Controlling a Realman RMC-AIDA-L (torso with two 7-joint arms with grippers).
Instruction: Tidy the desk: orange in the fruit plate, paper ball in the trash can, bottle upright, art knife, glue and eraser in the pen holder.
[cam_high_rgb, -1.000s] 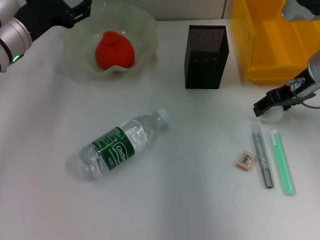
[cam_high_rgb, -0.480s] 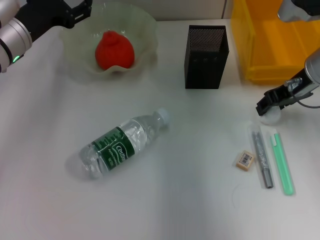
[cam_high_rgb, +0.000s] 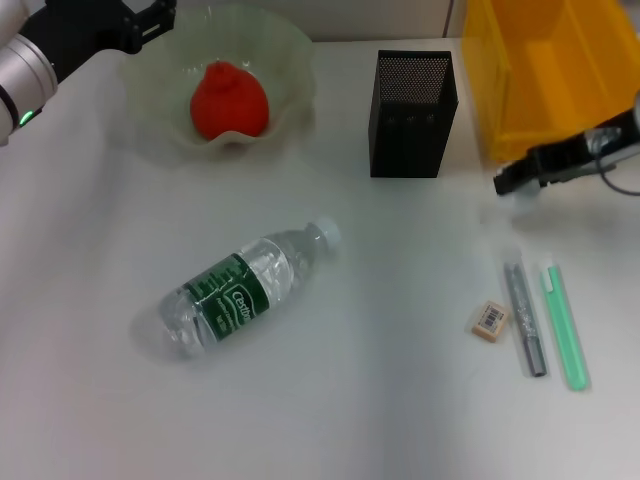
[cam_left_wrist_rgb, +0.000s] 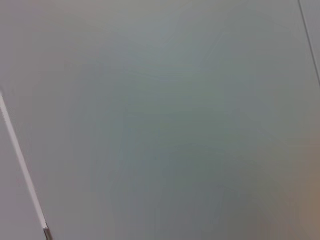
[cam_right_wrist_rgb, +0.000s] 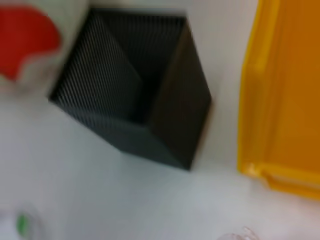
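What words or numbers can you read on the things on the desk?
Bottle: a white oval logo on the dark green label, roughly readable as "Cestbon".
Eraser: a barcode label, its digits too small to read.
Grey pen-shaped tool and green one: no text visible.
Pen holder, trash can: no text.

The desk is viewed from above by the head camera; the pen holder and trash can are shared, closer, by the right wrist view.
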